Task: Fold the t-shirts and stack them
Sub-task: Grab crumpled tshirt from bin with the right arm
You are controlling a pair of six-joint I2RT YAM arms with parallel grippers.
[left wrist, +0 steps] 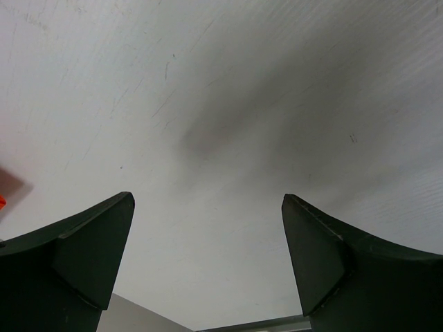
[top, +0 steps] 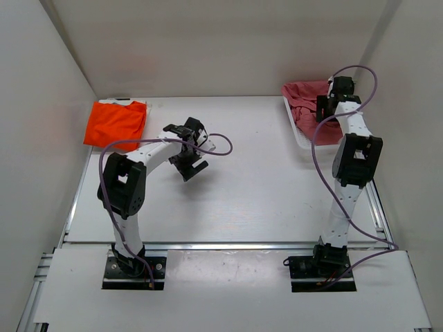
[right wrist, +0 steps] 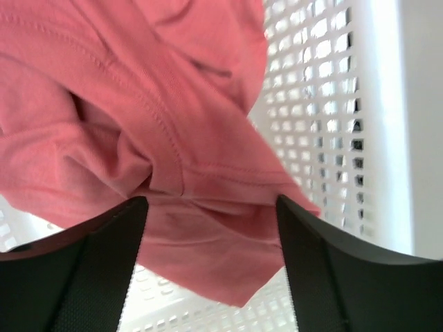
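On white-walled white table [top: 263,194], left end effector [left wrist: 208,200] spread, right end effector [right wrist: 210,207] spread

From overhead, the right arm [top: 356,155] covers the 3 o'clock side of the pinkish-red shirt [top: 302,97] and the basket [top: 297,135]. Up close, that shirt runs off at 12 and 9 o'clock. A white sliver [top: 111,102] behind the orange shirt [top: 115,123] is too slight to identify.
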